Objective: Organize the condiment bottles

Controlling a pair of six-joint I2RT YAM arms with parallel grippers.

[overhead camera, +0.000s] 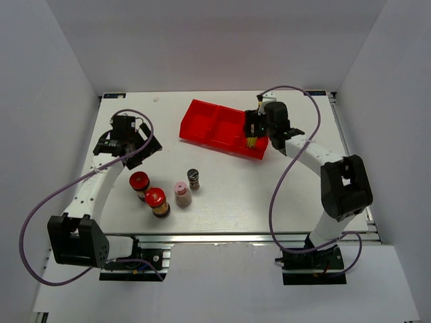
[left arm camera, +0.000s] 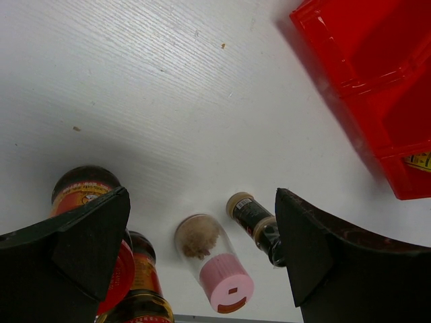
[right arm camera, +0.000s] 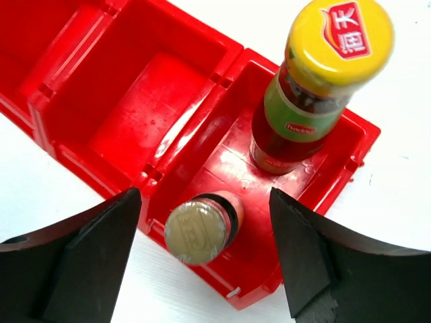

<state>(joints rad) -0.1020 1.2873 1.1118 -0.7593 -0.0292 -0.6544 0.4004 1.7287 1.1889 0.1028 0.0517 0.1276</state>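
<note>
White walls all round and a pale wood-grain counter (overhead camera: 269, 195), so it's all easy to read. Right jaws are spread wide with nothing pinched, hanging over the end compartment of the red tray (right arm camera: 135, 128) on that arm's side. Straight below them stands the pale-capped bottle (right arm camera: 195, 232). The yellow-capped bottle (right arm camera: 306, 101) is upright just beside it in the same compartment.

Left jaws are spread too, gripping nothing, up over the counter and well apart from the tray. Out on the counter sit the pink-capped bottle (left arm camera: 215, 262), the dark-capped bottle (left arm camera: 259, 225) near it, and two red-lidded jars (overhead camera: 139, 182) just beside each other.

My take: the right side should lift straight up with no sideways swing, since the tall yellow one sits close to a finger and looks tippy. After that, grab the slim ones low on the body, dark one first as it's nearest the tray.
</note>
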